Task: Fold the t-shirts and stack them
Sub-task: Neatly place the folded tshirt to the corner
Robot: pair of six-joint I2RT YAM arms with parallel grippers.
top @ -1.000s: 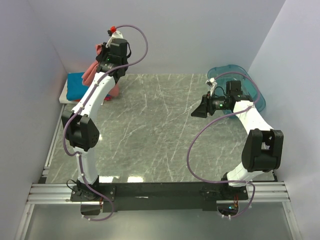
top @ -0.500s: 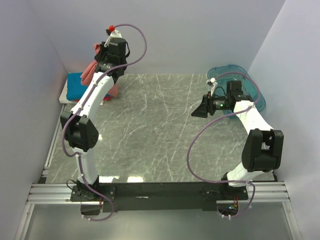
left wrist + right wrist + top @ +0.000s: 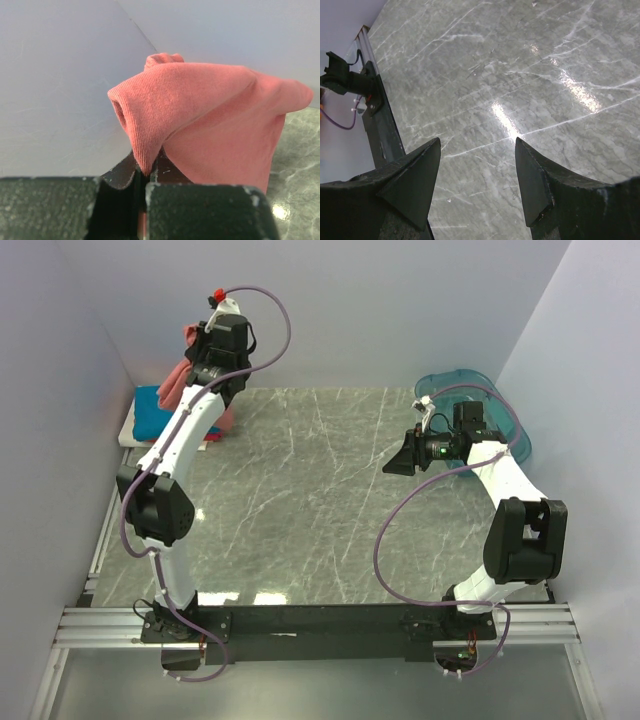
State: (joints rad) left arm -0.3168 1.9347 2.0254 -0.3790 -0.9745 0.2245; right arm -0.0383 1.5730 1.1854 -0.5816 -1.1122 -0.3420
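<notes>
The left gripper's jaws are pinched tight on a fold of the salmon-pink t-shirt. The shirt drapes over them and hangs down, lifted above the table at its 11 o'clock corner. Beside it, at 10 o'clock, a folded blue t-shirt lies by the wall. The right gripper's jaws stand wide with nothing between them, above bare marble at 3 o'clock. The teal bin sits behind it at 2 o'clock.
</notes>
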